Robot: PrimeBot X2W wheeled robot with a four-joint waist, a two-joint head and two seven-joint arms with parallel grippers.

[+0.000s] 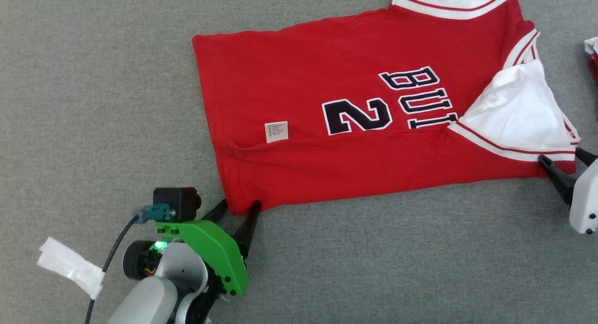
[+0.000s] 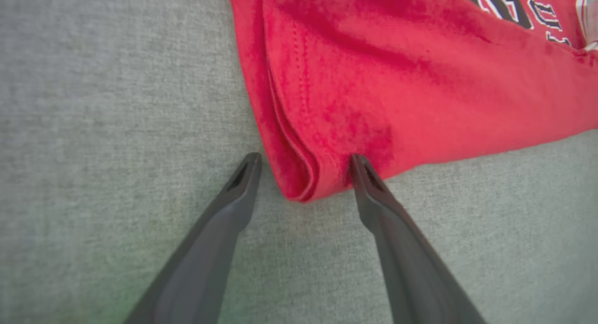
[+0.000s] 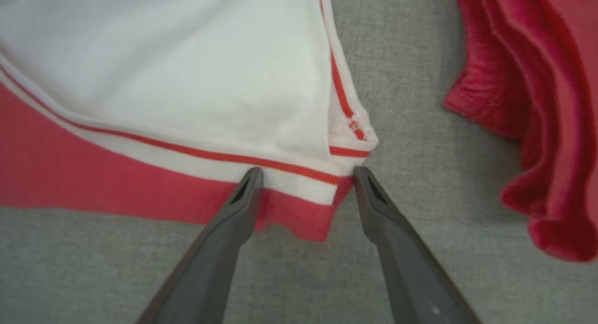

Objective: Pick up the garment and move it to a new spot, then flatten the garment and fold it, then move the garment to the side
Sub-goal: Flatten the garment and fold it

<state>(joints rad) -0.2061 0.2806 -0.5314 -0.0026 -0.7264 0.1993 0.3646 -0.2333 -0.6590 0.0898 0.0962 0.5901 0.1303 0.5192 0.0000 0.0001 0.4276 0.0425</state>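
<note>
The garment (image 1: 355,114) is a red jersey with white sleeves and black lettering, lying partly folded on the grey surface, its near edge doubled over. My left gripper (image 1: 239,207) stands open at the jersey's near-left hem corner (image 2: 303,179), one finger on each side of it. My right gripper (image 1: 563,158) is open too, at the near-right corner where the white sleeve trim meets the red edge (image 3: 303,207). Neither pair of fingers is closed on the cloth.
Another red cloth (image 3: 537,128) lies bunched just right of the jersey, its edge showing at the head view's right border (image 1: 592,58). A white tag or tape piece (image 1: 70,265) hangs off my left arm's cable. Grey carpet-like surface (image 1: 93,104) surrounds everything.
</note>
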